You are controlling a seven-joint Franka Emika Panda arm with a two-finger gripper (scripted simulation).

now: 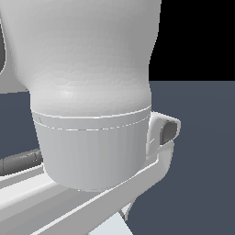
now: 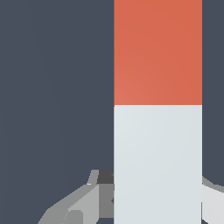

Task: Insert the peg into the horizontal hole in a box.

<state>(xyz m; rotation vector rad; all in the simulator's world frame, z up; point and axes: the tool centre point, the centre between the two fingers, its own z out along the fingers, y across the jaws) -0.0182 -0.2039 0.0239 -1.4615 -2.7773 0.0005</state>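
The peg (image 2: 157,109) fills the wrist view, its red-orange half (image 2: 157,52) pointing away from the hand and its white half (image 2: 157,162) at the hand. My gripper (image 2: 156,186) is shut on the white half, with one grey finger (image 2: 98,194) flush against one side and the other finger (image 2: 213,199) against the opposite side. The box and its hole are out of view in both pictures. In the exterior view the arm's white wrist housing (image 1: 92,101) blocks almost everything, and only a pale sliver (image 1: 110,228) shows below it.
Dark blue-grey floor (image 2: 52,87) lies behind the peg. In the exterior view, white arm links (image 1: 55,202) and a grey-capped part (image 1: 170,131) crowd the frame, with floor (image 1: 202,160) on the exterior view's right.
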